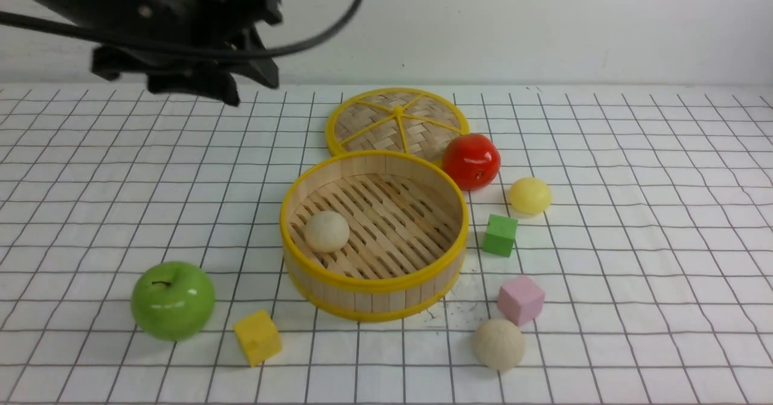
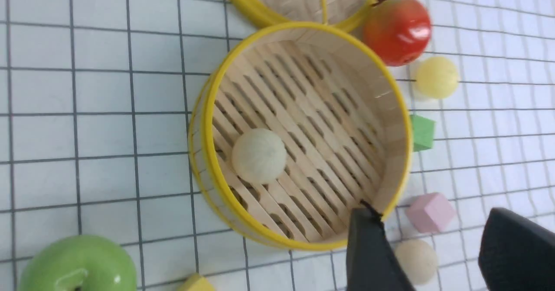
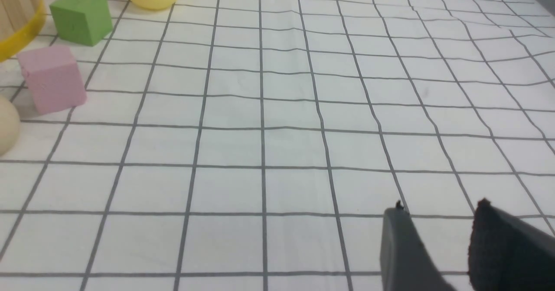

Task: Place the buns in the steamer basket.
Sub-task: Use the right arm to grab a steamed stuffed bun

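my left tool [image 2: 427,230] hung above the bench [image 1: 652,242], its fingers apart with nothing between them; my right tool [image 3: 435,217] stood apart too, holding nothing. one cream bun [image 1: 327,232] sat inside the steamer basket [image 1: 374,282]. the beige bun [image 1: 499,344] lay by the pink cube [image 1: 521,299], and the yellow bun [image 1: 529,196] near the green cube [image 1: 500,235].

1 smooth beige ball [image 1: 327,232] sits inside the round pale-wood, yellow-rimmed basket [image 1: 374,284], upright at centre; 1 beige ball [image 1: 499,344] lies lower right, 1 pale yellow ball [image 1: 530,195] right of centre.
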Robot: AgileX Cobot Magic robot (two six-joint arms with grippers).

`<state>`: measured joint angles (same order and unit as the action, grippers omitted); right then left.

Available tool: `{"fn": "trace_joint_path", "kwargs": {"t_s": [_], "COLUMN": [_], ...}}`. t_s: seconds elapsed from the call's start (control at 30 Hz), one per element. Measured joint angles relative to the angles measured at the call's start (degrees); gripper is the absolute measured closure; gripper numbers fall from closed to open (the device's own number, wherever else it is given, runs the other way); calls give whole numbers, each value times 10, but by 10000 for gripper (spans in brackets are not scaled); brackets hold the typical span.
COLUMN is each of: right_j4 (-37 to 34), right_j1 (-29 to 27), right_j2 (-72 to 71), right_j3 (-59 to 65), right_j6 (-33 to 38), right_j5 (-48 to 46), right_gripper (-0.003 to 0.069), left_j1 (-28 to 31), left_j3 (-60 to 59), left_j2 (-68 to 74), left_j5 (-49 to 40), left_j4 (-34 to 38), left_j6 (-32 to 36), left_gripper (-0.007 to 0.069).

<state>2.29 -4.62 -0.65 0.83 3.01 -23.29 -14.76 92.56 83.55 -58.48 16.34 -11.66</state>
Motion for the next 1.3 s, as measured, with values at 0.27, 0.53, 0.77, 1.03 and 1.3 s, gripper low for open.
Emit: {"fn": "trace_joint_path", "kwargs": {"t_s": [0.27, 0.53, 0.77, 1.03, 1.3], "right_j4": [0, 0, 0, 0, 0], "right_j1": [0, 0, 0, 0, 0], "right_j2": [0, 0, 0, 0, 0], "right_j3": [0, 0, 0, 0, 0], "right_j6": [0, 0, 0, 0, 0], "right_j5": [0, 0, 0, 0, 0], "right_gripper": [419, 419, 419, 419, 419], "left_j1": [1, 1, 1, 1, 1], "left_j3": [-16, -225, -375, -414, -415], "left_j2": [-179, -439, -615, -685, -687], "left_j5": [-122, -124, -77, -59, -29], "left_j4": [-2, 3, 93, 114, 113], "left_j6": [11, 10, 51, 105, 106], "left_gripper": [367, 480, 590, 638, 638]}}
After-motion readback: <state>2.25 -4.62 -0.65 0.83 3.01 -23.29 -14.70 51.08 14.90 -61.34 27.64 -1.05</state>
